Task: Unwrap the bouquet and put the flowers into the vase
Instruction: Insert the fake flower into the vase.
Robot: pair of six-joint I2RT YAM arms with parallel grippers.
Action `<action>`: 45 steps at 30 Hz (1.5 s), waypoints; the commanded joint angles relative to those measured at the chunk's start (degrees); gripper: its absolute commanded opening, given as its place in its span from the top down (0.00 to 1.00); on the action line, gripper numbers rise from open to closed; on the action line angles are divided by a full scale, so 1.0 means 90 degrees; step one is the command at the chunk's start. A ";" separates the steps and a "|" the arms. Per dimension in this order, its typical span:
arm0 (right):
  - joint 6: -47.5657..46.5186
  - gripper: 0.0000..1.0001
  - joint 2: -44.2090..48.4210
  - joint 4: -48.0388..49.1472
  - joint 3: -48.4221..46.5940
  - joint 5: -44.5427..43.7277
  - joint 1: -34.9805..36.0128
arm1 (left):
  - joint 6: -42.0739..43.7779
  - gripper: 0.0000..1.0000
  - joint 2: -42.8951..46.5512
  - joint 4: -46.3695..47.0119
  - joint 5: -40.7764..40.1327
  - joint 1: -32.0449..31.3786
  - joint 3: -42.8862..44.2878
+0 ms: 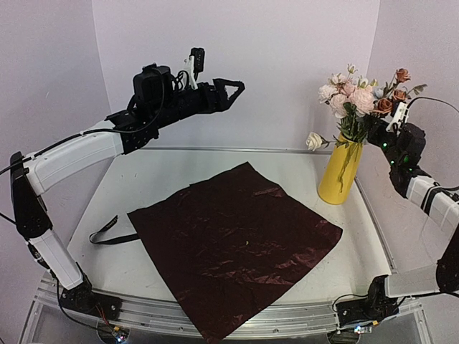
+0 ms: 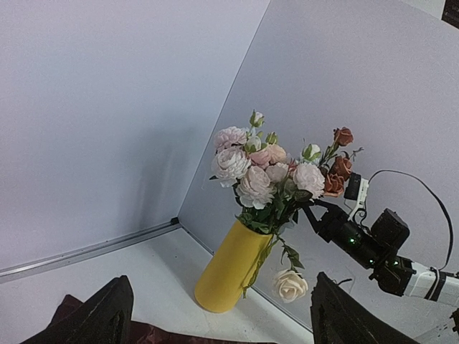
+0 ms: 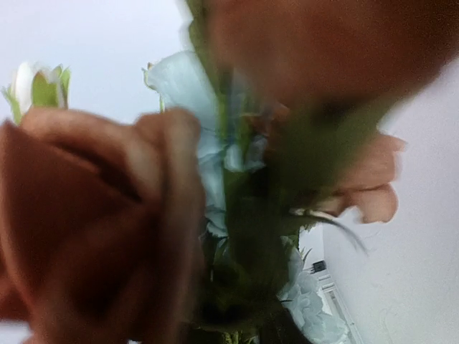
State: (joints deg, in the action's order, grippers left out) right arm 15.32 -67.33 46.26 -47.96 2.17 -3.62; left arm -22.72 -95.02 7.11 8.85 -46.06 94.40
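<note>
Lying flat nr vase: dk-red wrap.

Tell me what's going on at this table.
Unwrapping is done: the dark red wrap lies spread flat on the table, with the black ribbon at its left edge. The flowers stand in the yellow vase, one cream rose drooping over the side. The right gripper is in among the stems just under the blooms; its grip can't be made out. The left gripper hangs open and empty above the table.
</note>
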 commanded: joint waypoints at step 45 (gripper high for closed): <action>0.0165 1.00 -0.0393 -0.1058 -0.1450 0.0657 -0.0018 | -0.0190 0.13 0.0163 0.0216 0.0149 0.0050 -0.0180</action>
State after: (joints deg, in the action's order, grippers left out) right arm 17.76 -70.98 34.96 -57.12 6.98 -4.08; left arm -23.80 -94.91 7.10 9.47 -45.95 93.13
